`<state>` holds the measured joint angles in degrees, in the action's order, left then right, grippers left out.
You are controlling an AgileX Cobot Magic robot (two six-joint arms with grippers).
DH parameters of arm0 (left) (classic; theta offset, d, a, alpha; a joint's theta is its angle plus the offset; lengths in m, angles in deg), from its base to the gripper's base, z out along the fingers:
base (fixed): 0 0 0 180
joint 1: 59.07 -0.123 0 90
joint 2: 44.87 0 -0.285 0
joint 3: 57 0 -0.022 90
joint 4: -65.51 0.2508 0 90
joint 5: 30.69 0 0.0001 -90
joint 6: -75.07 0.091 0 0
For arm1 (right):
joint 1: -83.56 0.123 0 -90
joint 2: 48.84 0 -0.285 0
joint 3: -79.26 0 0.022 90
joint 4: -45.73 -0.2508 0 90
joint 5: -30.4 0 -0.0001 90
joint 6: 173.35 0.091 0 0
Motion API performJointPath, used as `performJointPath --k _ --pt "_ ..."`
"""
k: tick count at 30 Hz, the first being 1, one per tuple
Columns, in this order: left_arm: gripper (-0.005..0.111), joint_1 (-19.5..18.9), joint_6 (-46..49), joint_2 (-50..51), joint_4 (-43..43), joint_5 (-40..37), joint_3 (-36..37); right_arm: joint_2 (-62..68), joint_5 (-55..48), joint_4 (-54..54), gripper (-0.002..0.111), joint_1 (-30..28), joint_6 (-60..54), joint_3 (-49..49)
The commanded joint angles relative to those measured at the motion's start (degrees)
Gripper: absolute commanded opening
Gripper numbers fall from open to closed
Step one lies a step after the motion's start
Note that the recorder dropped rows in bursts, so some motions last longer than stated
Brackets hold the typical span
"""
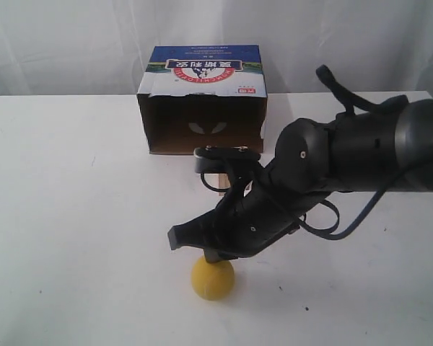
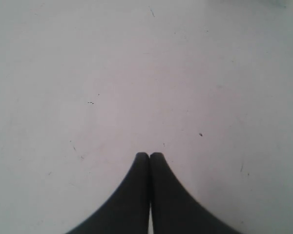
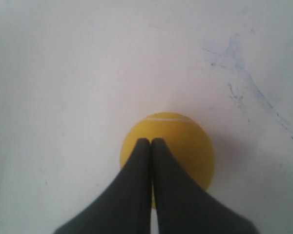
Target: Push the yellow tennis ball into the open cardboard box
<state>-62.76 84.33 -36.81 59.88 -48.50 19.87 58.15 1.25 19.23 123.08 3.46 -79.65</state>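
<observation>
Yellow ball (image 1: 212, 280) lies on the white table (image 1: 72, 216), directly under the tips of the right gripper (image 1: 211, 255). The box (image 1: 202, 101) stands well back behind that gripper's wrist, its open side turned towards the ball. Nothing of the push looks done. The ball is outside the box with bare table between them, so the whole run remains.

The right arm reaches in low and slopes down to the ball, fingers leading. In the right wrist view the right gripper (image 3: 150, 142) has its jaws pressed together and empty, their tips lying over the ball (image 3: 167, 153). Most of the ball shows beyond and beside them. Whether the tips rest on the felt or hang just above it cannot be told. As I judge it, they need not get to the ball's side away from the box before any shove can work.

The left gripper (image 2: 149, 156) is likewise closed, holding nothing, over bare table.
</observation>
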Motion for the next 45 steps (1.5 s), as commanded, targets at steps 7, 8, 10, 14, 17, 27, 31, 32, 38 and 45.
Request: performJointPath --k 7,8,10,14,17,27,31,32,38,45 --pt "0.0 0.4 0.0 -0.3 -0.2 0.2 0.3 3.6 2.5 -2.6 0.0 0.1 -2.9 -3.9" --pt "0.0 0.4 0.0 -0.3 -0.2 0.2 0.3 3.7 2.7 -2.6 0.0 0.1 -3.0 -4.7" --pt "0.0 0.4 0.0 -0.3 -0.2 0.2 0.3 3.9 2.7 -2.4 0.0 0.1 -3.3 -6.3" --pt "0.0 0.4 0.0 -0.3 -0.2 0.2 0.3 3.6 1.4 -1.8 0.0 0.1 -4.4 -9.4" --pt "0.0 0.4 0.0 -0.3 -0.2 0.2 0.3 3.2 -2.7 -1.8 0.0 0.1 -4.3 -10.9" --pt "0.0 0.4 0.0 -0.3 -0.2 0.2 0.3 3.1 -13.9 -1.1 0.0 0.1 -5.9 -8.4" --pt "0.0 0.4 0.0 -0.3 -0.2 0.2 0.3 4.9 -10.7 -0.8 0.0 0.1 -5.9 -8.4" --pt "0.0 0.4 0.0 -0.3 -0.2 0.2 0.3 5.5 -9.7 -0.8 0.0 0.1 -5.9 -8.4" --pt "0.0 0.4 0.0 -0.3 -0.2 0.2 0.3 10.2 -4.6 -2.3 0.0 0.1 -5.9 -8.4" --pt "0.0 0.4 0.0 -0.3 -0.2 0.2 0.3 11.2 -1.1 -3.7 0.0 0.1 -6.0 -8.6"
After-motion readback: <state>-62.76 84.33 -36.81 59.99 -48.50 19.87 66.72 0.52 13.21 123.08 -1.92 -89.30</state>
